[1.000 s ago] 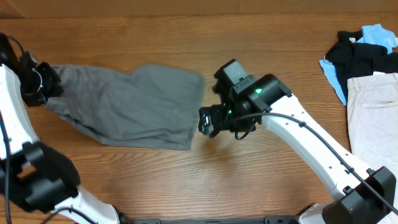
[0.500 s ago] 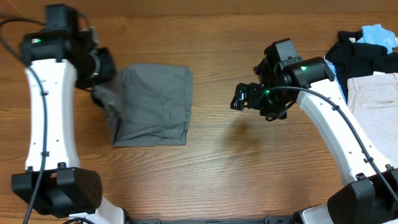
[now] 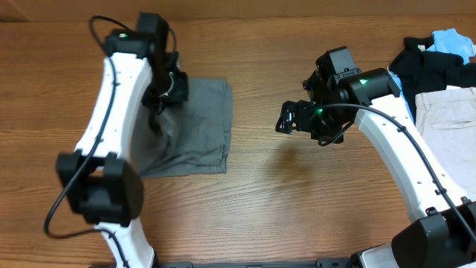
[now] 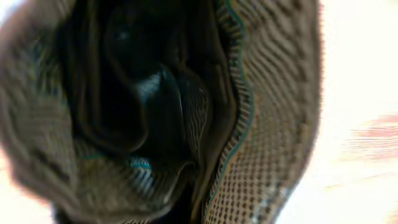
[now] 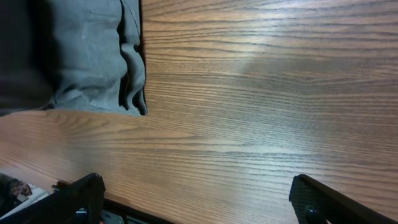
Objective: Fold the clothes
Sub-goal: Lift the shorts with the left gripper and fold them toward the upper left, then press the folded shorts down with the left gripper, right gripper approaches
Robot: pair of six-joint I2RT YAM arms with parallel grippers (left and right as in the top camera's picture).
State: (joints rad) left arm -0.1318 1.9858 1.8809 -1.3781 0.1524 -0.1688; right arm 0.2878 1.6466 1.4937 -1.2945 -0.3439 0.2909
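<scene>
The left gripper [image 3: 168, 91] is closed, and its own wrist camera shows almost nothing but blurred grey cloth [image 4: 273, 112] bunched right up against the lens. The fingers cannot be picked out in that dark fold, but the fabric wraps so tightly that the jaws appear to be clamped on it. From overhead, the left arm lies across the left part of the grey trousers [image 3: 202, 126] and hides that side and the point of grip. What shows is a folded, roughly rectangular bundle lying left of centre on the wooden table [image 3: 297, 216], with a ridge of cloth drawn up towards the gripper. The right gripper [image 3: 287, 119] hangs over bare wood well to the right of the trousers, jaws wide apart and holding nothing. In its wrist view only the tips of its two black fingers [image 5: 84, 190] reach into the bottom corners, and the trousers' creased edge is cut off at the upper left. At the far right edge of the table, partly out of frame, lie a black garment [image 3: 424, 71], a light-blue garment [image 3: 452, 41] and pale beige trousers [image 3: 446, 138].
</scene>
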